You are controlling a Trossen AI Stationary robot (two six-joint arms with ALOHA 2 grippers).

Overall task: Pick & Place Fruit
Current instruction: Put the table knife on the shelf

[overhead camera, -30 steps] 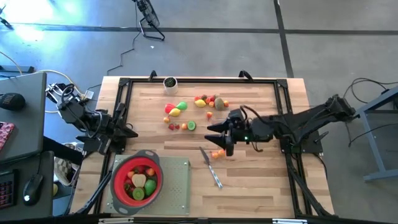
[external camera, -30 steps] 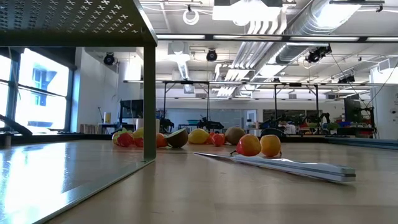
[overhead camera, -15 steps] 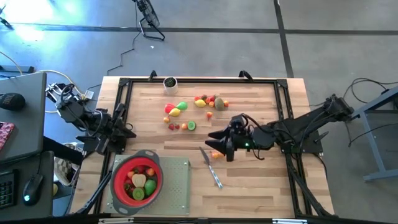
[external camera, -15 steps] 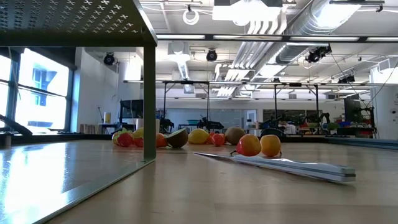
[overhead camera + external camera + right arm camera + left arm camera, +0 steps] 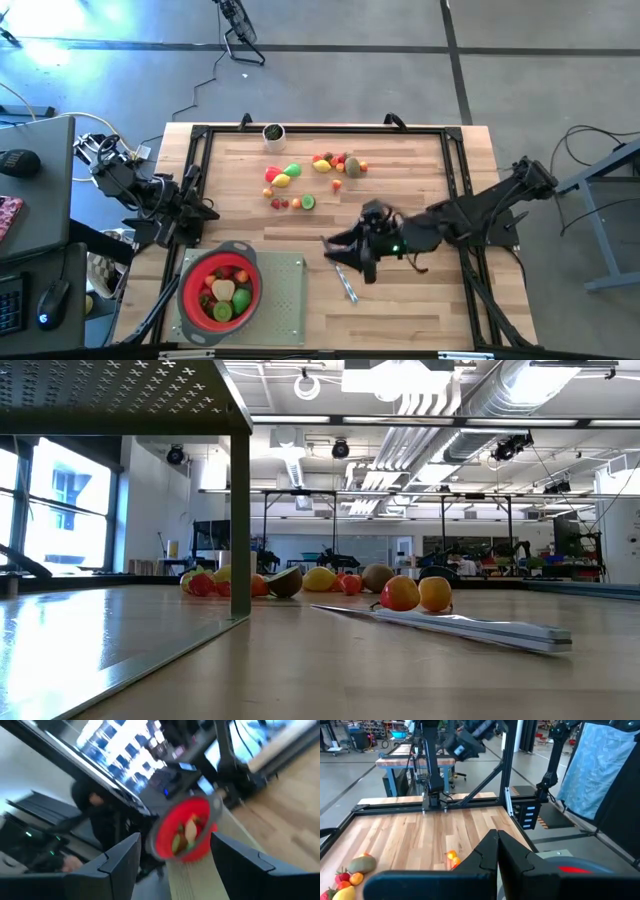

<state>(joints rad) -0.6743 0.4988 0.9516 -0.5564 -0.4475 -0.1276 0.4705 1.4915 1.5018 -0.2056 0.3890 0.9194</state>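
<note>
Your right gripper (image 5: 345, 256) hovers open over the knife (image 5: 341, 274), holding nothing. Your left gripper (image 5: 205, 211) waits shut at the table's left edge. Most fruit (image 5: 300, 178) lies mid-table, some in the strainer (image 5: 220, 286).

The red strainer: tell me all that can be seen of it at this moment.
The red strainer is a round, bowl-shaped piece with a grey rim and looks like plastic. It stands upright on a pale green raised stand at the table's near left corner. Inside lie several toy fruits, red, green and yellow. Nothing grips it; the left gripper waits farther back. The right wrist view shows it blurred, beyond the open right gripper.
</note>
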